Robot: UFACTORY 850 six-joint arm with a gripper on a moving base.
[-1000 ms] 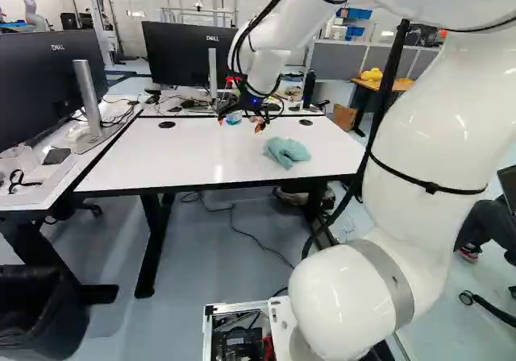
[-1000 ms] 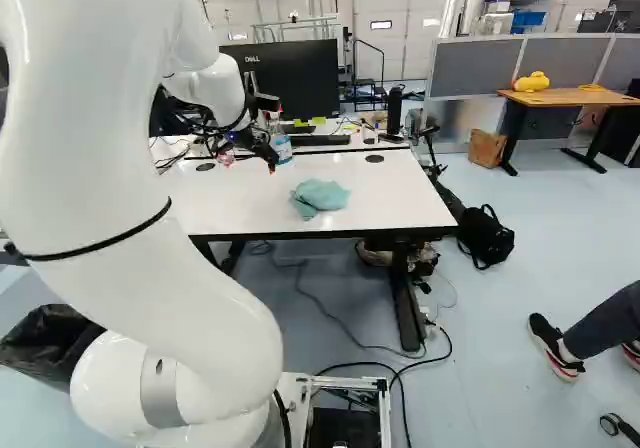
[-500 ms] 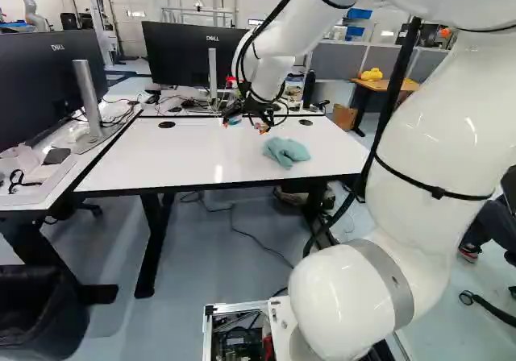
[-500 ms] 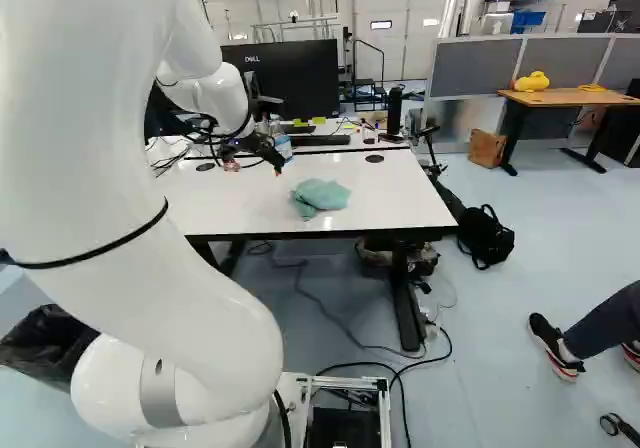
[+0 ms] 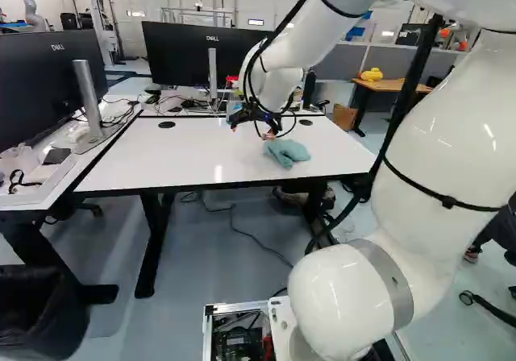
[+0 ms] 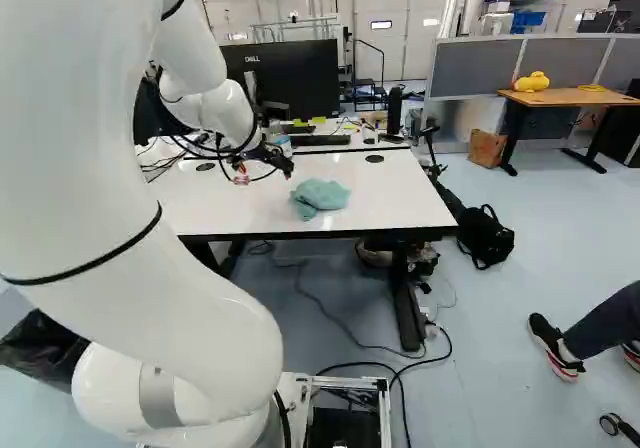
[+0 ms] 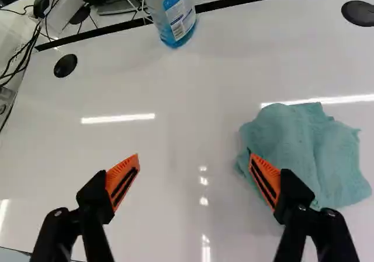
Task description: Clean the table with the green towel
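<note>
Since the earlier frames, the arm [image 5: 435, 127] has been shifted rightward in both base views, and the gripper [image 5: 252, 132] has been brought nearer to the green towel [image 7: 307, 151]; neither the base nor the towel is seen to have been moved. In the wrist view, the fingers of the gripper [image 7: 194, 157] are spread wide, with nothing pinched between the orange pads [image 7: 121, 181]. The near edge of the towel is overlapped by one finger in that view, though whether it is touched cannot be told. The towel is left bunched and folded on the white table [image 5: 153, 163], toward its right side in the left base view. The glossy tabletop is crossed by streaks of reflected light, and two black discs [image 7: 65, 65] are set near its far edge. By that edge a bottle of blue liquid [image 7: 178, 22] is seen upright. Beyond it, a black monitor [image 5: 181, 55] and a keyboard [image 6: 320, 140] are placed on the adjoining desk, among loose cables. In the right base view, a yellow object [image 6: 531, 81] is rested on a wooden desk [image 6: 580, 98] before grey partitions [image 6: 470, 65], and a black bag [image 6: 485, 238] is seen on the floor. At the far left of the left base view, another robot [image 5: 30, 5] is seen.
</note>
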